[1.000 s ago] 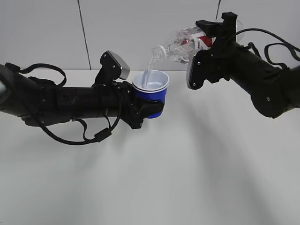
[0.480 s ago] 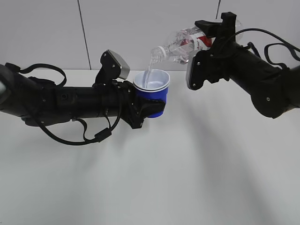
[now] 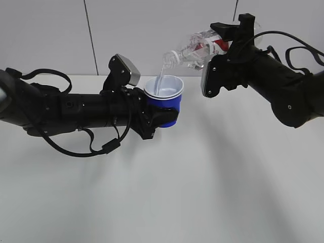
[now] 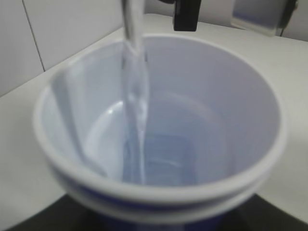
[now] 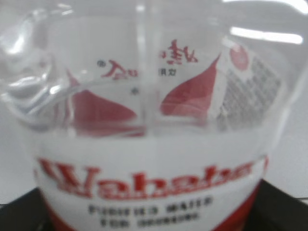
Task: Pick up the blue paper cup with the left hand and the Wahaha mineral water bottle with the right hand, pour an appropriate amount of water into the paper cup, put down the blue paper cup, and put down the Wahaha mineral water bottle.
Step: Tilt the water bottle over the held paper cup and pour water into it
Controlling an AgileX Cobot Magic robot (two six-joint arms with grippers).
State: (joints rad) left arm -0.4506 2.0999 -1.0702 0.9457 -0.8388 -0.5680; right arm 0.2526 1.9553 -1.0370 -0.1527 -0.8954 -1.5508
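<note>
The left tool (image 3: 161,115) is closed around the lower body of the blue paper cup (image 3: 165,101) and holds it upright, clear of the white worktop (image 3: 202,182). The cup sits near the middle of the exterior view, with its doubled white rim level and facing up.

The right tool (image 3: 229,38) grips the Wahaha mineral water bottle (image 3: 200,48) around its labelled section. The bottle is tilted steeply, neck pointing down and to the left, with the open mouth just above the cup rim. A thin stream of water (image 3: 160,78) runs from the mouth into the cup.

In the left wrist view, the stream (image 4: 134,86) enters just left of the centre of the cup (image 4: 159,130), and a shallow pool of water covers the white bottom.

In the right wrist view, the bottle (image 5: 154,125) fills the frame; the red "Wahaha" lettering on the white label band is legible. The tool's fingers are barely visible there.
</note>
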